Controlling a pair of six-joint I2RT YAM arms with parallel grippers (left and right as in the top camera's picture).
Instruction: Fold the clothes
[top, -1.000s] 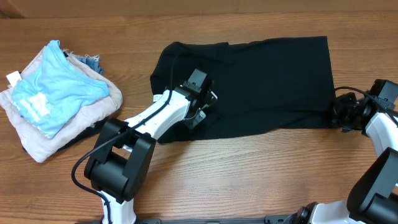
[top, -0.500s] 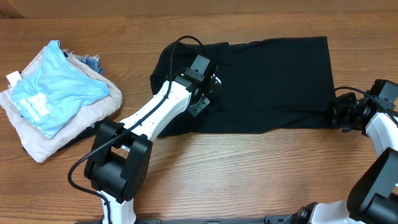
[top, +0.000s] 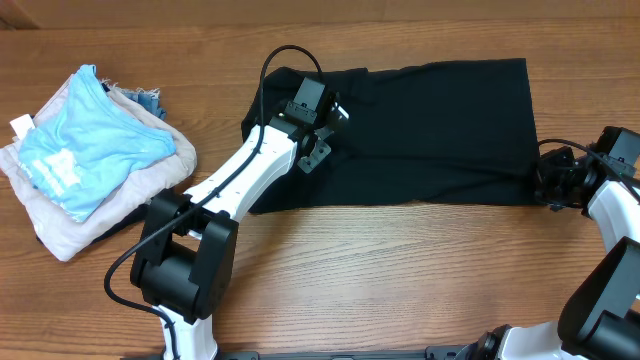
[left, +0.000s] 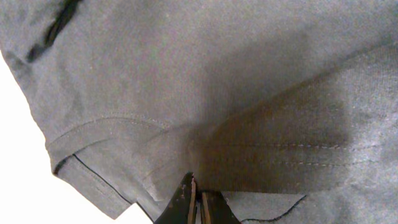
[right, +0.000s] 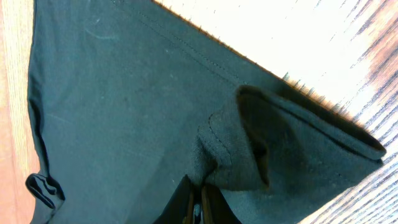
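The black shirt (top: 440, 130) lies spread flat across the middle of the wooden table, its near edge almost straight. My left gripper (top: 325, 125) sits over the shirt's left part, shut on a pinched fold. In the left wrist view the jaws (left: 198, 190) are closed, with the shirt's stitched hem (left: 112, 127) drawn into them. My right gripper (top: 541, 182) is at the shirt's near right corner, shut on the fabric. The right wrist view shows a bunched lip of shirt (right: 249, 149) running into my closed right gripper (right: 200, 190).
At the left of the table (top: 400, 280) a pile holds a light blue garment (top: 85, 150) on a pale beige garment (top: 130, 195). The left arm's base (top: 185, 270) stands near the front edge, and its cable (top: 285, 60) loops over the shirt.
My left gripper has moved toward the far side and slightly left, dragging the shirt's near left part with it, so the near edge is now straighter. The right gripper has stayed put.
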